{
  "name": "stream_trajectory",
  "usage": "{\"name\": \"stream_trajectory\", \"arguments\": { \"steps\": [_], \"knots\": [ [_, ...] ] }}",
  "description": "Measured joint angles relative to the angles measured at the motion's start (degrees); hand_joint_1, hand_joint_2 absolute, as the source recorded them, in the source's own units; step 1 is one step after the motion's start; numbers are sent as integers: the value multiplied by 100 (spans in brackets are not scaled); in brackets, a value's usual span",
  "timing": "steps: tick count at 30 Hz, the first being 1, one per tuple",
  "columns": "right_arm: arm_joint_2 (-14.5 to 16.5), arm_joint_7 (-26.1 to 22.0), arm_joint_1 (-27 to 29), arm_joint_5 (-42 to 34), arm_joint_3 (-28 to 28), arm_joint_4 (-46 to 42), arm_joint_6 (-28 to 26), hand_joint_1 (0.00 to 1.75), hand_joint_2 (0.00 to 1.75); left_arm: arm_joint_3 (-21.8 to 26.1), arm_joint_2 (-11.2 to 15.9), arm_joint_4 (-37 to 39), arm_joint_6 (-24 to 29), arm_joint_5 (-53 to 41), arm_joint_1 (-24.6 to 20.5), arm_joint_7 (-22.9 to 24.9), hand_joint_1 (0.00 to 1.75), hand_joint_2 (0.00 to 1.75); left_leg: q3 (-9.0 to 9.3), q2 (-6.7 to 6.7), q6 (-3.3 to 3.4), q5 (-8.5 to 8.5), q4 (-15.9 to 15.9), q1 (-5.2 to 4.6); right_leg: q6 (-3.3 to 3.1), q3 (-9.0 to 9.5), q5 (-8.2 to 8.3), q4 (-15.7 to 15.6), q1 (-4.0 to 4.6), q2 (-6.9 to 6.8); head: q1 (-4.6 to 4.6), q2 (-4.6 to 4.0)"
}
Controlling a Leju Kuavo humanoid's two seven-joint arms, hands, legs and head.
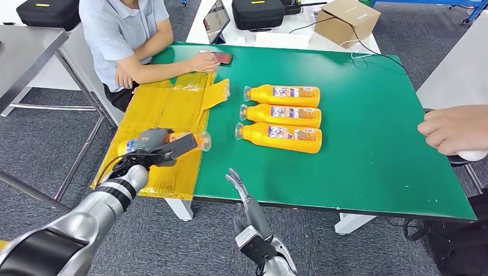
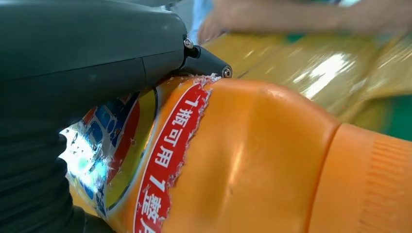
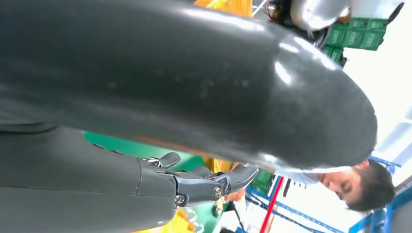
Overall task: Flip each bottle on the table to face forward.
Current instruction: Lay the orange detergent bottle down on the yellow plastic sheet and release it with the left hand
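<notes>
Three orange bottles lie side by side on the green table [image 1: 368, 126], labels up and caps to the left: the far one [image 1: 283, 94], the middle one [image 1: 281, 115] and the near one [image 1: 280, 137]. My left hand [image 1: 154, 146] grips a fourth orange bottle [image 1: 190, 140] over the yellow plastic sheet [image 1: 164, 109] at the table's left end. Up close, that bottle [image 2: 252, 160] shows its red and blue label under my dark fingers [image 2: 97, 53]. My right hand [image 1: 248, 204] hovers at the table's near edge, fingers straight and holding nothing; its fingers [image 3: 204, 184] appear bare.
A seated person [image 1: 124, 34] rests a hand on a phone [image 1: 222, 57] at the far left corner. Another person's hand [image 1: 454, 127] reaches in at the right edge. A cardboard box [image 1: 347, 20] and a black case [image 1: 257, 12] stand behind the table.
</notes>
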Motion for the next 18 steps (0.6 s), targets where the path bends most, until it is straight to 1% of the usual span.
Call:
{"name": "stream_trajectory", "arguments": {
  "steps": [1, 4, 9, 10, 11, 13, 14, 15, 18],
  "knots": [
    [4, -11, 0, -18, 4, 34, 41, 0, 0, -43, 39, 134, -96, -93, -85, 141, 166, 175, 1, 4, -1, -1, 0, 0, 0, -1, 0, 0, 1, 3, -1, 0],
    [15, -27, -3, -39, 38, 136, 146, 0, 0, -142, 150, 483, -388, -257, -269, 495, 169, 175, 3, 7, -3, 0, 0, 2, -2, -4, -1, 1, 5, 6, -1, 0],
    [42, -33, -37, -39, 103, 276, 221, 0, 0, -97, 241, 821, -850, 27, -457, 732, 173, 175, 4, 2, -7, 3, 0, 3, -3, 0, -1, 7, 6, 3, -1, 0],
    [47, -33, -47, -37, 110, 298, 224, 0, 0, -74, 245, 859, -890, 71, -483, 758, 170, 175, 5, 1, -7, 3, -1, 3, -3, 1, -2, 7, 5, 3, -1, 0],
    [52, -33, -56, -33, 118, 318, 225, 0, 0, -59, 248, 889, -916, 77, -502, 773, 139, 175, 7, 1, -7, 3, -1, 3, -3, 1, -2, 7, 4, 3, -1, 0],
    [64, -36, -73, -15, 134, 358, 225, 0, 0, -48, 248, 938, -955, 20, -517, 784, 54, 175, 8, 1, -7, 3, -1, 3, -3, 1, -2, 7, 2, 3, 0, 0],
    [69, -37, -81, -7, 140, 378, 225, 0, 0, -48, 245, 952, -965, -7, -518, 785, 14, 175, 9, 1, -7, 3, -1, 2, -3, 1, -2, 7, 1, 3, 0, 0],
    [74, -39, -89, 2, 145, 402, 225, 0, 0, -41, 240, 969, -975, -6, -517, 786, 2, 175, 9, 2, -7, 3, -1, 2, -3, 1, -1, 7, 1, 3, 0, 0],
    [84, -42, -116, 25, 151, 477, 224, 0, 0, 91, 209, 1006, -1014, 271, -512, 754, 0, 175, 10, 0, -7, 3, -1, 2, -3, 4, -1, 6, 1, 2, -1, 0]
  ]
}}
